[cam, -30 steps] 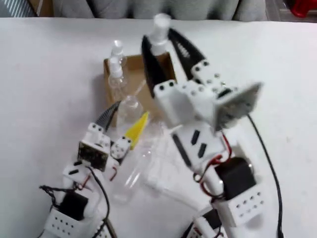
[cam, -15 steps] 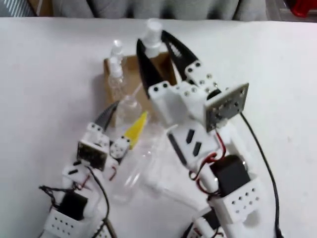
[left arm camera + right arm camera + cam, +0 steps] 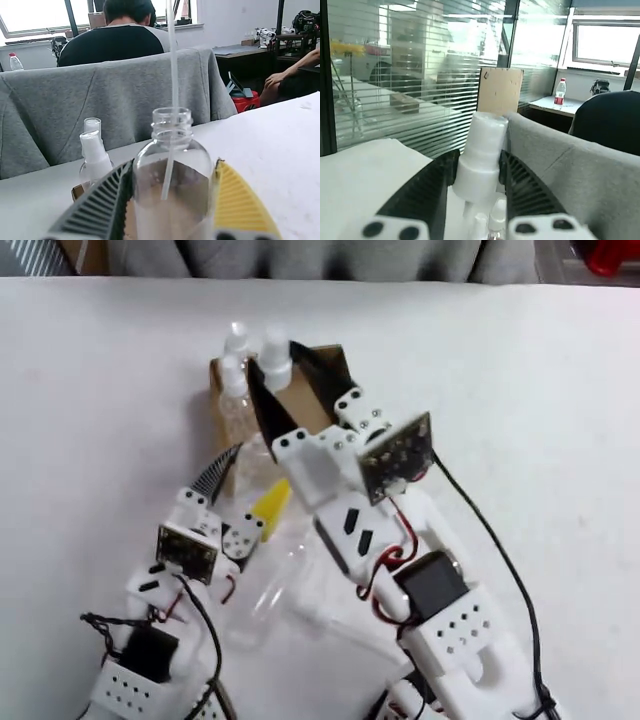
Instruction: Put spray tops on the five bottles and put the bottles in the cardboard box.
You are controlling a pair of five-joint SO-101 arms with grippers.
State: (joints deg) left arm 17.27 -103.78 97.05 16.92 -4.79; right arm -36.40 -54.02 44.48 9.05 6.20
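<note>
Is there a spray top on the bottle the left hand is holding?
No, the bottle has an open neck, with just a thin tube running down into it.

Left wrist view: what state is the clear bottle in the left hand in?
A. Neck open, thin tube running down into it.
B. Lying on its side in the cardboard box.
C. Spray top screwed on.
A: the clear plastic bottle upright in the left hand has a bare threaded neck with a thin white tube passing down through it; the white plastic spray top is in the right hand.
</note>
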